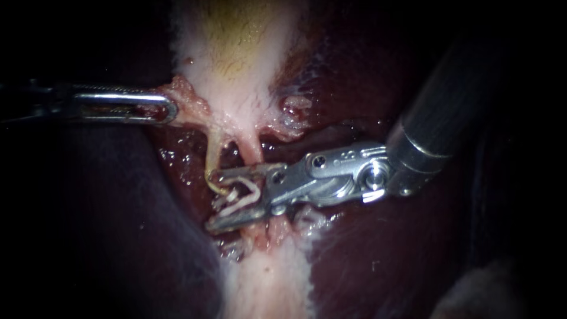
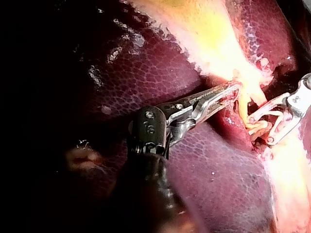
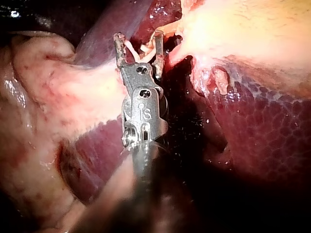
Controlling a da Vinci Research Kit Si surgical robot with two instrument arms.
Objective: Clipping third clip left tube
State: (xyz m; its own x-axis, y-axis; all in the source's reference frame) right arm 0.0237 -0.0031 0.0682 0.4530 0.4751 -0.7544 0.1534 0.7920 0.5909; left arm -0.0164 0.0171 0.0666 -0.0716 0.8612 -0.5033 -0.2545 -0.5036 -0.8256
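Note:
The pale gallbladder (image 1: 236,53) narrows into two thin tubes. The yellowish left tube (image 1: 212,155) runs down between the jaws of my right instrument (image 1: 209,201), which comes in from the upper right. Its jaws stand open around that tube, and white clip material (image 1: 239,198) lies in the gap. I cannot tell whether a clip touches both jaws. The pink right tube (image 1: 253,152) passes just behind the upper jaw. My left instrument (image 1: 171,110) is shut on a ragged fold of tissue at the gallbladder's left edge. The left wrist view shows the left instrument (image 2: 235,90) gripping and the right instrument (image 2: 260,129) beside it.
Dark red liver (image 1: 366,260) lies on both sides of the tubes. A pale band of tissue (image 1: 269,283) continues below the jaws. In the right wrist view my right instrument (image 3: 138,36) has pale fatty tissue (image 3: 43,87) beside its shaft.

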